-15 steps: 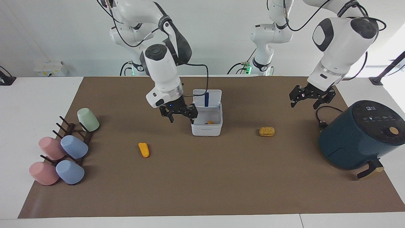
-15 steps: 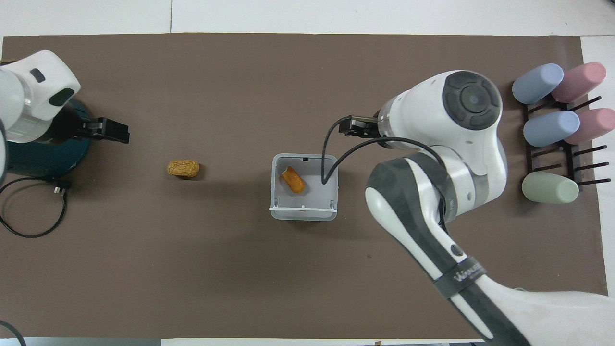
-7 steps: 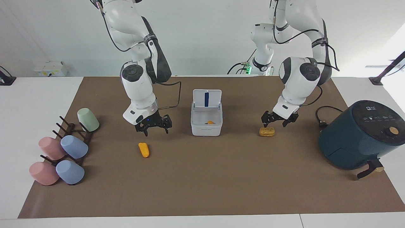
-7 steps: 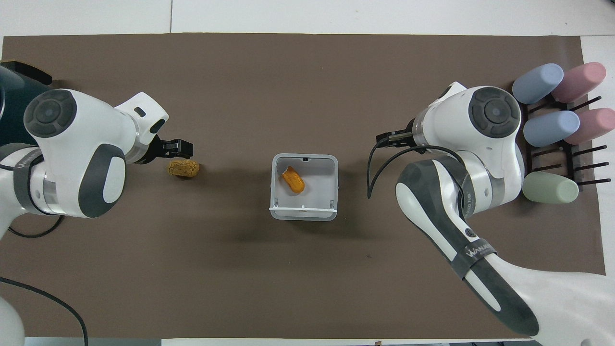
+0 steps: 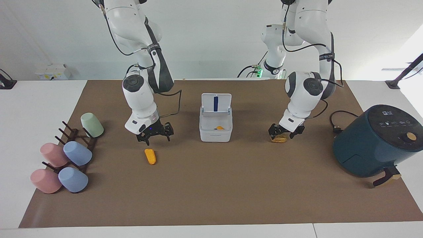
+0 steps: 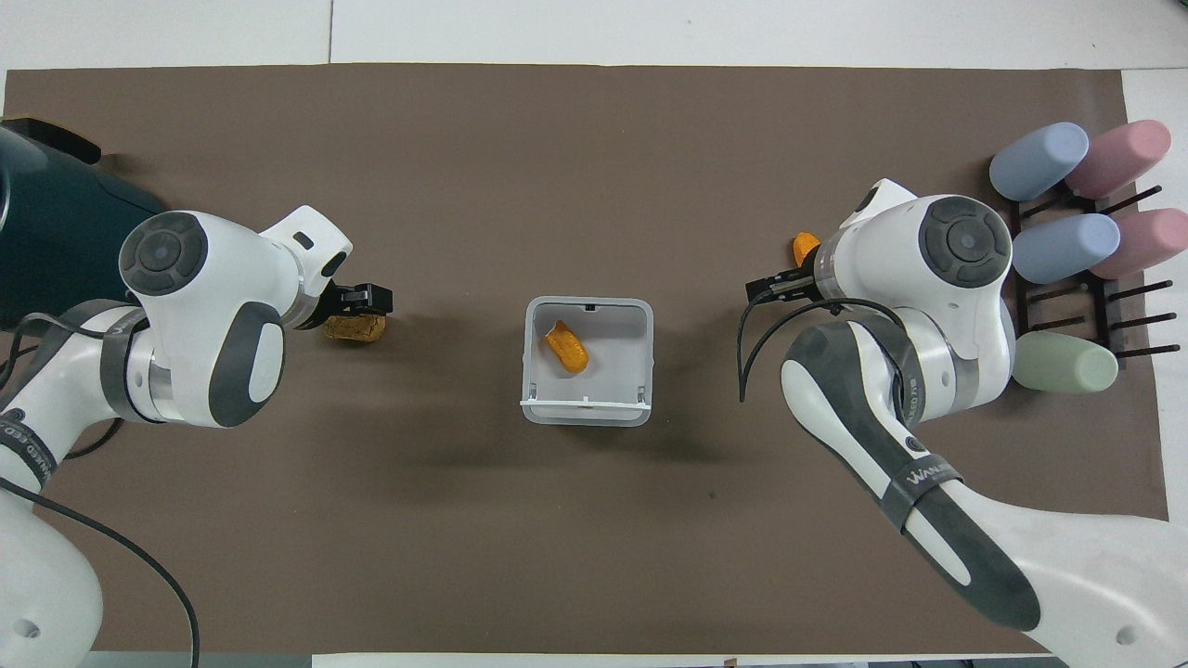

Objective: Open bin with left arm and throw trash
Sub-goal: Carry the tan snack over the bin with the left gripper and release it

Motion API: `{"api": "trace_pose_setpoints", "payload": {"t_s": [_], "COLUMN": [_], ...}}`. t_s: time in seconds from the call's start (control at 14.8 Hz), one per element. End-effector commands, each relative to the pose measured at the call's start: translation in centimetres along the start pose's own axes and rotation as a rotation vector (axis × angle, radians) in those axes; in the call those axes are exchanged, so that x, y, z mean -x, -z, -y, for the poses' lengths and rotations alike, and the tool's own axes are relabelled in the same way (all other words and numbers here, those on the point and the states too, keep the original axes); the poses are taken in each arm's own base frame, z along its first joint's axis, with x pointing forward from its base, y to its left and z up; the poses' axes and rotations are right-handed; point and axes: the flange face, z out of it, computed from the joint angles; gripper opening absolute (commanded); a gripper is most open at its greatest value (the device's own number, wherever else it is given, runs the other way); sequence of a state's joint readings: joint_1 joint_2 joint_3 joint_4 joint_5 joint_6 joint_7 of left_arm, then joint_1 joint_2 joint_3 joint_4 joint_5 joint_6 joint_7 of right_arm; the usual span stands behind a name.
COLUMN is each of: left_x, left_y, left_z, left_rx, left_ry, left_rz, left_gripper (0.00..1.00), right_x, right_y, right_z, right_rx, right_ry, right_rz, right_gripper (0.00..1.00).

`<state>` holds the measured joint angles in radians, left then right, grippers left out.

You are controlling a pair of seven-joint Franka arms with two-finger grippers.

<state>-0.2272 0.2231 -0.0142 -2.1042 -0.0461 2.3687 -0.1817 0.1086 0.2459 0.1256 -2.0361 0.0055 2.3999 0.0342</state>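
Left jaws (image 5: pixel 282 132) straddle bun (image 5: pixel 279 139); right jaws (image 5: pixel 155 133) hang open.

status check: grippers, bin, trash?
Left gripper down on brown piece. Right gripper open above orange piece. Bin open, one piece inside.

Air fryer (image 5: pixel 376 142), racked cups (image 5: pixel 77 153)

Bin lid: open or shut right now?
Open. The bin has its lid standing upright, blue strip showing, and one orange piece lies inside.
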Motion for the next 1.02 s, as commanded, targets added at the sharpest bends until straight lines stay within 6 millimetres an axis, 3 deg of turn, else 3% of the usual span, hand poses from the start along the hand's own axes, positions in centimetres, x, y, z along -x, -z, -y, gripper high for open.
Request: {"api": "trace_pose_setpoints", "payload": {"t_s": [0.0, 0.14, 0.2, 0.27, 0.41, 0.61, 0.75, 0.81, 0.95], "left_x": [1.2, 1.8, 2.0, 2.0, 1.7, 1.9, 2.1, 2.2, 2.0], "left_y": [-2.4, -2.9, -2.8, -2.6, -1.2, 3.2, 6.0, 7.3, 9.6], "left_z": [0.3, 0.4, -0.4, -0.7, -0.9, -2.6, -5.6, -8.2, -13.1], "left_rx": [-0.003, -0.003, -0.003, -0.002, 0.005, 0.018, 0.027, 0.036, 0.062], "left_ry": [0.014, 0.013, -0.001, 0.005, 0.050, 0.045, 0.051, 0.060, 0.117], "left_rz": [-0.004, -0.007, -0.003, -0.006, -0.031, -0.062, -0.063, -0.068, -0.088], "left_gripper": [1.00, 1.00, 0.71, 0.01, 0.00, 0.00, 0.00, 0.00, 0.00], "right_x": [0.7, 0.4, 0.3, 0.1, -0.1, -0.3, -0.3, -0.4, -0.5], "right_y": [-2.4, -2.8, -2.9, -3.0, -2.9, -3.1, -3.3, -3.4, -3.9], "right_z": [-1.1, -2.8, -3.0, -3.3, -4.4, -4.7, -5.3, -5.9, -7.4], "right_rx": [0.006, 0.010, 0.012, 0.013, 0.016, 0.017, 0.021, 0.025, 0.033], "right_ry": [0.050, 0.112, 0.133, 0.159, 0.182, 0.220, 0.256, 0.288, 0.323], "right_rz": [-0.020, -0.024, -0.023, -0.029, -0.036, -0.043, -0.051, -0.063, -0.082], "right_gripper": [1.00, 1.00, 1.00, 1.00, 1.00, 0.97, 0.97, 0.96, 0.85]}}
